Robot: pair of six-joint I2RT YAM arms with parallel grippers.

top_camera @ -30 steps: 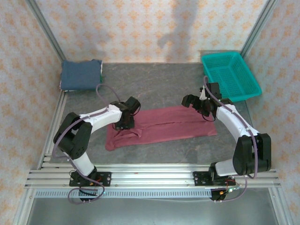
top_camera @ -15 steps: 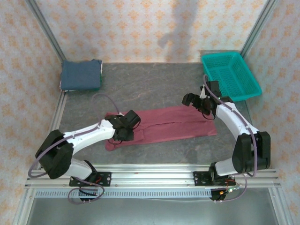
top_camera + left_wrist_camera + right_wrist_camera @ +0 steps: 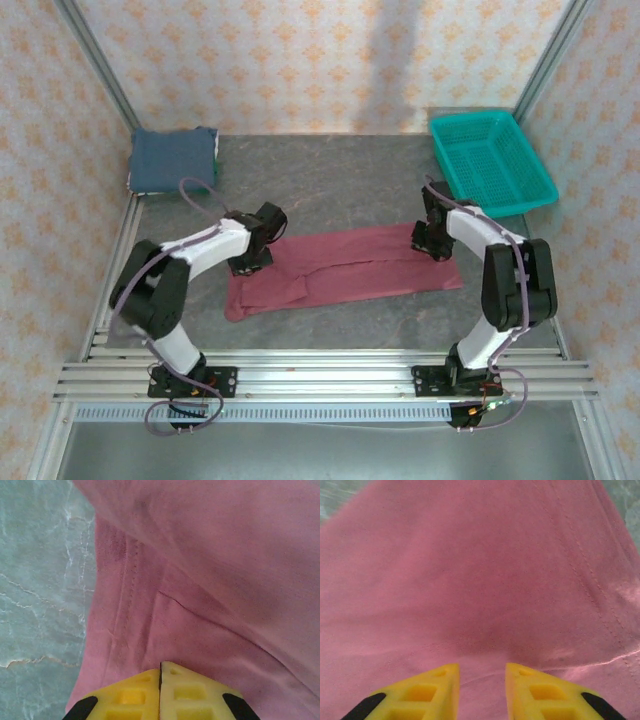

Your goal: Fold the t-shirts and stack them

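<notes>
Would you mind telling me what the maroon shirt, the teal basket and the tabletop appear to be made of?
The maroon shirt looks like matte knit cloth, probably cotton: stitched seams and creases. The teal basket looks like moulded plastic, slightly shiny, with open mesh walls. The tabletop is grey with pale stone-like veins; real stone or printed laminate, I cannot tell.

The maroon t-shirt (image 3: 350, 272) lies flat as a long strip across the tabletop (image 3: 330, 180). The left tool (image 3: 250, 262) sits on its far-left edge and the right tool (image 3: 432, 245) on its far-right corner. The folded dark blue t-shirt (image 3: 172, 160) occupies the far-left corner. The teal basket (image 3: 492, 160) stands far right.
</notes>
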